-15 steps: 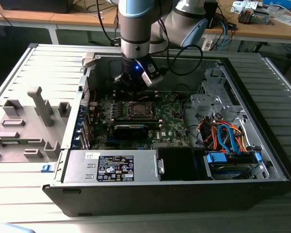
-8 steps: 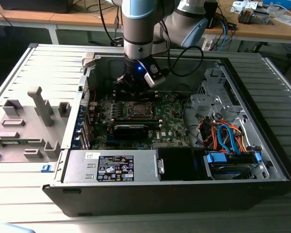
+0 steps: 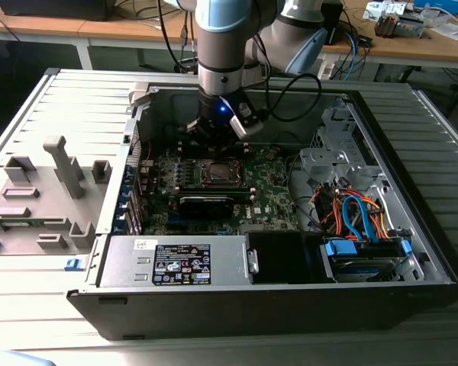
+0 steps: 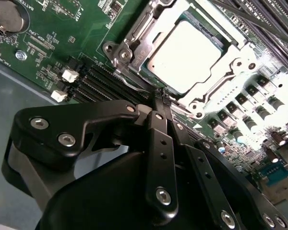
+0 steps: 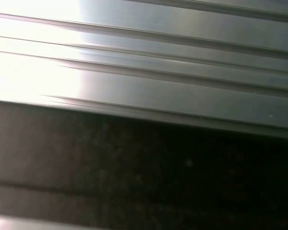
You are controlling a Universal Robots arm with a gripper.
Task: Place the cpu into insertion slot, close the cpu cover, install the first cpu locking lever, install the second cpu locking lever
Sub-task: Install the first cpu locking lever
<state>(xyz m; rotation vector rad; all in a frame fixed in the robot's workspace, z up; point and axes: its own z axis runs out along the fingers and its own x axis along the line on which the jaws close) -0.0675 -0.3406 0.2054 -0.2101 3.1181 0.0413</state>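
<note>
cpu (image 4: 189, 55) sits flat in the insertion slot (image 4: 156, 79), silver top showing through the cut-out of the cpu cover (image 4: 216, 86), which looks lowered over it in the second wrist view. gripper (image 4: 159, 98): your jaws look pinched together at a narrow tip, right at the socket's edge beside a thin wire lever (image 4: 127, 86); holding nothing that you can make out. exterior view puts the arm over the motherboard (image 3: 271, 191) inside the open computer case (image 3: 412, 252). risk, as a judgement: if your tip slips off the lever, it could scrape the board or nearby memory slots (image 4: 93, 79); a lever that misses its hook would leave the cover loose.
</note>
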